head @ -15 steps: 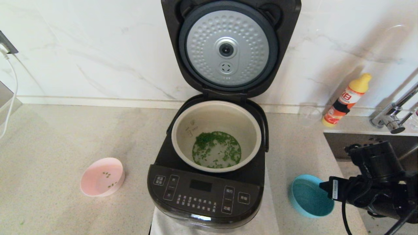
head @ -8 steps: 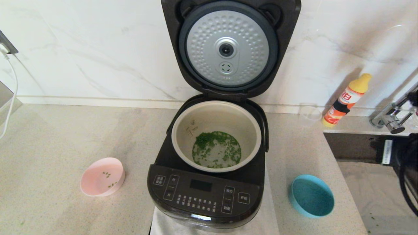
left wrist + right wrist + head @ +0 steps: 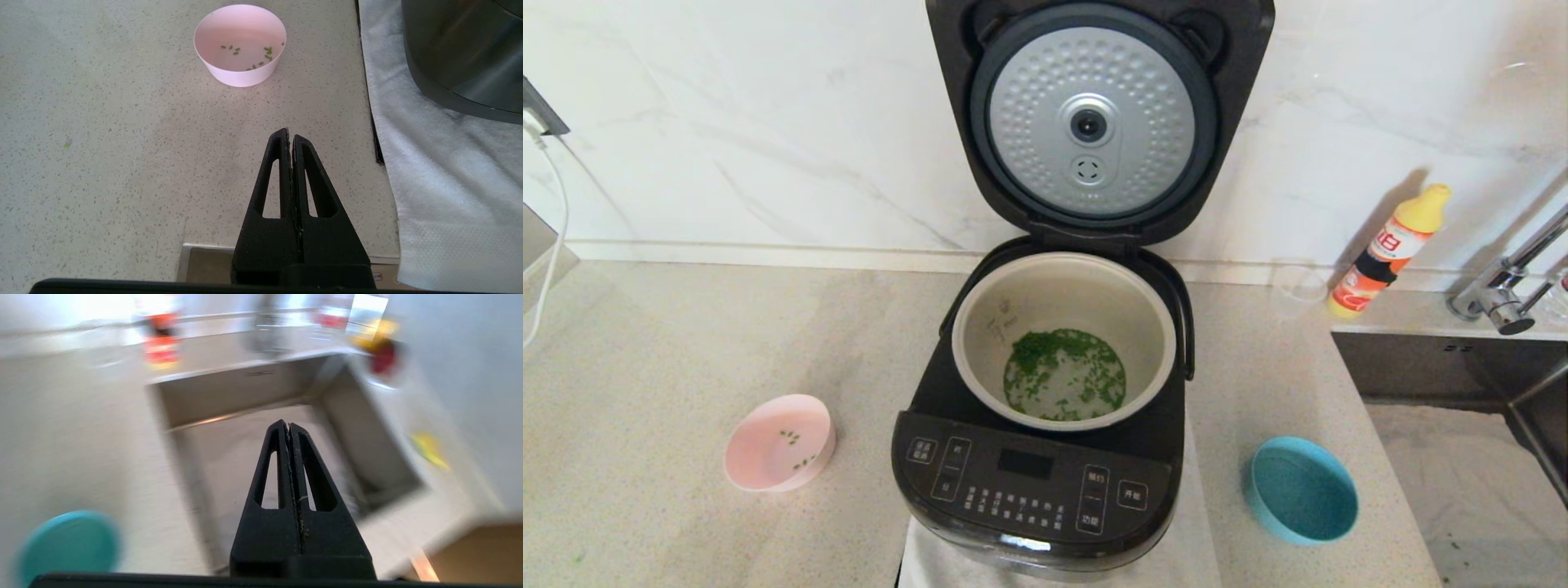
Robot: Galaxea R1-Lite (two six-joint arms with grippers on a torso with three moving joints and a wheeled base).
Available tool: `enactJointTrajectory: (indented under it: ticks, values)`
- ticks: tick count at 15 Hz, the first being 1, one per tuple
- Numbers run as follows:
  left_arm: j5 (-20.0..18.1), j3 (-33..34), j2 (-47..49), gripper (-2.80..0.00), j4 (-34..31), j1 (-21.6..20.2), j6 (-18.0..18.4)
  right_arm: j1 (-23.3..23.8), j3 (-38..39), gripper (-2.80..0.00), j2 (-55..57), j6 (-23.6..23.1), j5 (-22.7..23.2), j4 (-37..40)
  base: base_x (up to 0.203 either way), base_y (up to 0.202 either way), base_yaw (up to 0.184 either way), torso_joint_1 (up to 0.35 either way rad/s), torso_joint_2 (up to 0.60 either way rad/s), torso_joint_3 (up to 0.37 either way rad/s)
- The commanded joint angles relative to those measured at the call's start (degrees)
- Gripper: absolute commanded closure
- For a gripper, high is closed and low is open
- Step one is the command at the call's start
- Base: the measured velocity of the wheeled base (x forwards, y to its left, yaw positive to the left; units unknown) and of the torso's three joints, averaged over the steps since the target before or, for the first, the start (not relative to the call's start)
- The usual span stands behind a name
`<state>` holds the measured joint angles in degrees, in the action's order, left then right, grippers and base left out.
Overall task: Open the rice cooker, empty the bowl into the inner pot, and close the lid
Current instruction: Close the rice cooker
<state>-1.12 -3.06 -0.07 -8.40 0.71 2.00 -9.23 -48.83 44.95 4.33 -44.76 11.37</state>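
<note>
The black rice cooker [image 3: 1029,490] stands open at the counter's middle. Its lid [image 3: 1094,122] is upright, showing the dimpled silver disc. The inner pot [image 3: 1063,282] holds green bits on its bottom. A pink bowl [image 3: 778,441] with a few green bits sits to the cooker's left; it also shows in the left wrist view [image 3: 240,45]. An empty blue bowl [image 3: 1301,500] sits to the cooker's right, and shows in the right wrist view [image 3: 67,545]. My left gripper [image 3: 289,134] is shut and empty, back from the pink bowl. My right gripper [image 3: 287,425] is shut and empty over the sink. Neither arm shows in the head view.
A sink [image 3: 1454,384] with a tap [image 3: 1503,294] lies at the right. An orange bottle [image 3: 1388,249] and a clear cup [image 3: 1297,286] stand by the wall. A white towel [image 3: 441,171] lies under the cooker. A white cable [image 3: 551,237] hangs at far left.
My right arm has drawn back from beside the blue bowl, rightward over the sink and out of the head view. The bowls, cooker and lid have not moved.
</note>
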Motion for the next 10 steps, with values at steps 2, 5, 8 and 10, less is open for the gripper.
enactJointTrajectory:
  ticks: [2, 5, 8, 10]
  values:
    - [0.0, 0.0, 0.1, 0.00, 0.0, 0.0, 0.0, 10.4, 8.7, 0.00, -19.4, -0.3, 0.8, 0.2, 0.000, 0.000, 0.000, 0.000, 0.00, 0.000]
    - [0.0, 0.1, 0.0, 0.00, 0.2, 0.0, 0.1, 15.4, 19.5, 0.00, -29.1, 2.5, 1.5, -2.2, 0.000, 0.000, 0.000, 0.000, 0.00, 0.000]
    - [0.0, 0.4, 0.0, 0.00, 1.2, 0.0, 0.0, 16.3, 24.9, 0.00, -29.0, 5.3, -0.5, -5.2, 0.000, 0.000, 0.000, 0.000, 0.00, 0.000]
    - [0.0, 0.4, 0.0, 0.00, 1.3, 0.0, 0.0, 16.1, 24.0, 0.00, -29.0, 3.2, 3.5, -4.6, 0.000, 0.000, 0.000, 0.000, 0.00, 0.000]
